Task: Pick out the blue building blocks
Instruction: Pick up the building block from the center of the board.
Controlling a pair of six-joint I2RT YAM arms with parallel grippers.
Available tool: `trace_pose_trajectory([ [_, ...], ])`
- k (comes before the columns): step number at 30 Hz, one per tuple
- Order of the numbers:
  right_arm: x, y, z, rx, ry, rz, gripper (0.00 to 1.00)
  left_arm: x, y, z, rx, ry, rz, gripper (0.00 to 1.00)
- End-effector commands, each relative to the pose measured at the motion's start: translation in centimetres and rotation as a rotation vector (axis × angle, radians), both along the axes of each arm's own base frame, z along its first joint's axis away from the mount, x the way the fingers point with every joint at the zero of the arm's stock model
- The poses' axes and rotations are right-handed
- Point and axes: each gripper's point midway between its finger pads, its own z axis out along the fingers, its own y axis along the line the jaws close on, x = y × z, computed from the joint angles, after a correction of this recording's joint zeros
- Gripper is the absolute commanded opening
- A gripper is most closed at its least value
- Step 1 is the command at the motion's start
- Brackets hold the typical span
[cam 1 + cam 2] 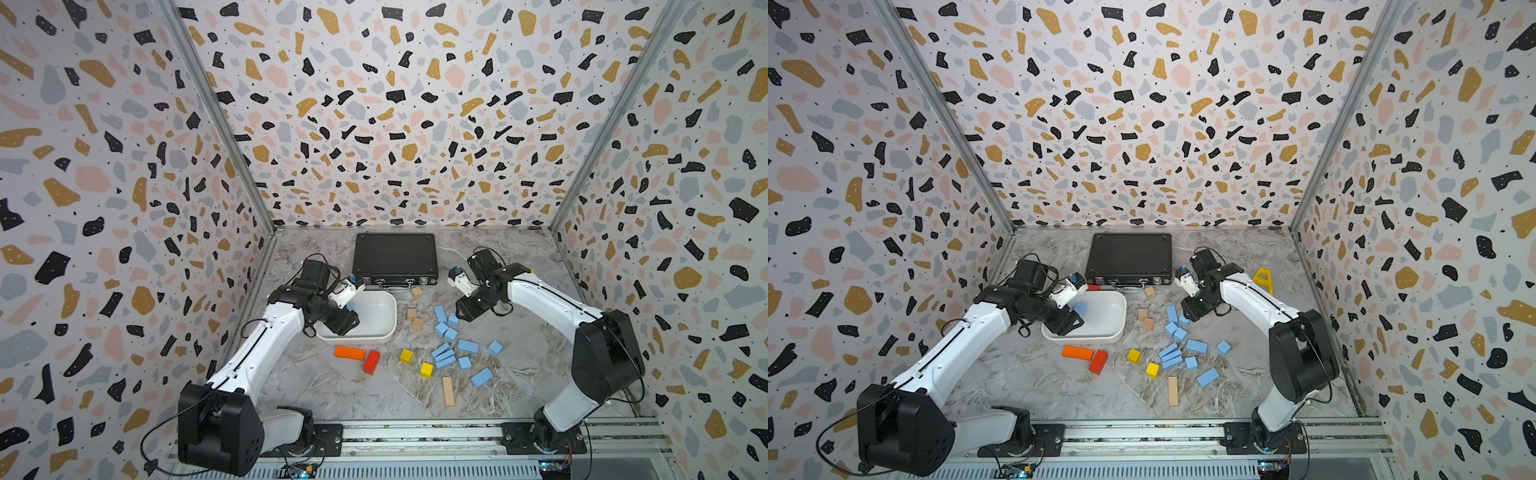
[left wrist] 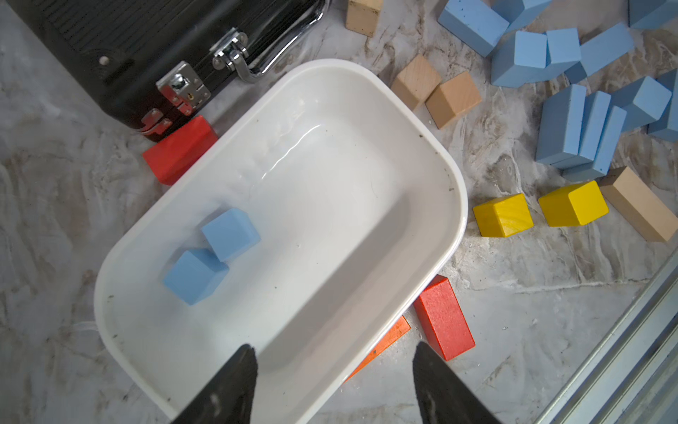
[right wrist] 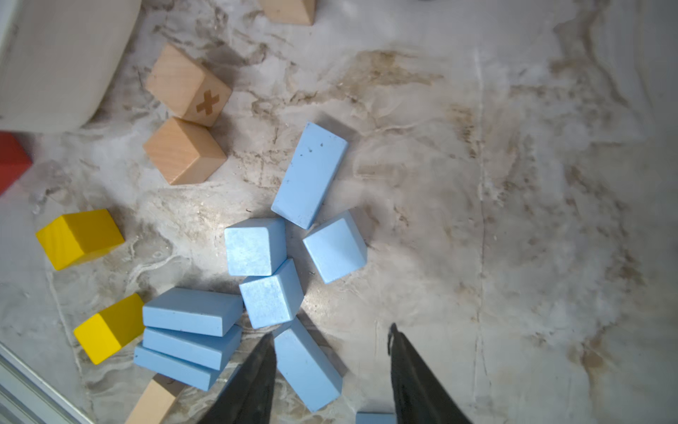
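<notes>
Robot test booth, lab kind, not home or shop. Three walls [image 1: 395,124] covered with speckled printed sheet close in small cell. Bare metal posts [image 1: 222,120] stand in both back corners, seen in both top views. Marble-look tabletop [image 1: 332,399] is floor of cell. Along lower edge of frame, metal rail [image 1: 415,434]. Left arm [image 1: 257,353] and right arm [image 1: 544,299] fixed there on black base plates [image 1: 330,438]. Small lit circuit board [image 1: 301,471] below rail.

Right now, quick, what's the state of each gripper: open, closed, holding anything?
Left gripper: open, empty, over the white tray.
Right gripper: open, gripping nothing, above the blue building blocks.
</notes>
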Motion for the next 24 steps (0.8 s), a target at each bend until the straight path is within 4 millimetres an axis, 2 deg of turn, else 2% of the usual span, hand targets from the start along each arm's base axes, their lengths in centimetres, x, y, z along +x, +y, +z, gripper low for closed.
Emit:
trace_pose_trajectory([
  [1, 1.2, -0.3, -0.2, -0.059, -0.019, 0.079, 0.54, 0.5, 0.0, 1.0, -0.072, -0.039, 0.053, 0.68],
  [5, 1.6, 0.3, -1.1, -0.051, 0.002, 0.085, 0.55, 0.6, 0.8, 1.0, -0.076, -0.048, 0.079, 0.68],
  [10, 1.1, 0.8, -2.4, -0.045, 0.046, 0.112, 0.55, 1.1, 1.5, 1.3, -0.060, -0.063, 0.096, 0.68],
  [16, 0.6, 2.3, -2.9, 0.024, 0.067, 0.132, 0.56, 1.1, 1.7, 1.2, -0.068, -0.058, 0.102, 0.69],
  [24, 1.0, 1.4, -4.3, -0.063, 0.065, 0.141, 0.56, 1.3, 1.8, 1.5, -0.069, -0.063, 0.106, 0.68],
])
